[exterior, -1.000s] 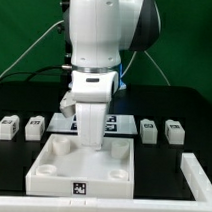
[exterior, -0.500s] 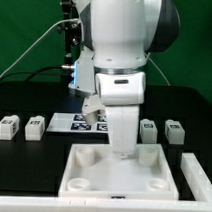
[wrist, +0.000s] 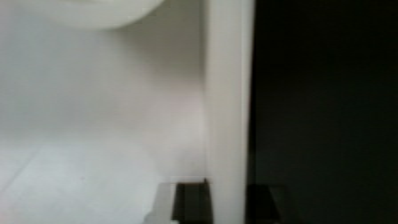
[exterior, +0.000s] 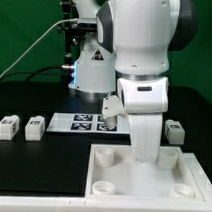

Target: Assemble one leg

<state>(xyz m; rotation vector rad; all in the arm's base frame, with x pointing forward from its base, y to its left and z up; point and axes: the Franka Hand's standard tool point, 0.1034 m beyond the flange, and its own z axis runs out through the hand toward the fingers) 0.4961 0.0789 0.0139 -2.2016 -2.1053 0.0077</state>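
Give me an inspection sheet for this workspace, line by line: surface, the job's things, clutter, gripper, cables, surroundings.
Surface: black table with the marker board lying flat on it.
Job's things: three legs visible, two at the exterior view's left, one at its right; white panel in front, sockets up.
Clutter: nothing seen.
Gripper: gripper down at the panel's rear part; shut on something.
Cables: white cable running behind the table.
Surroundings: green wall.
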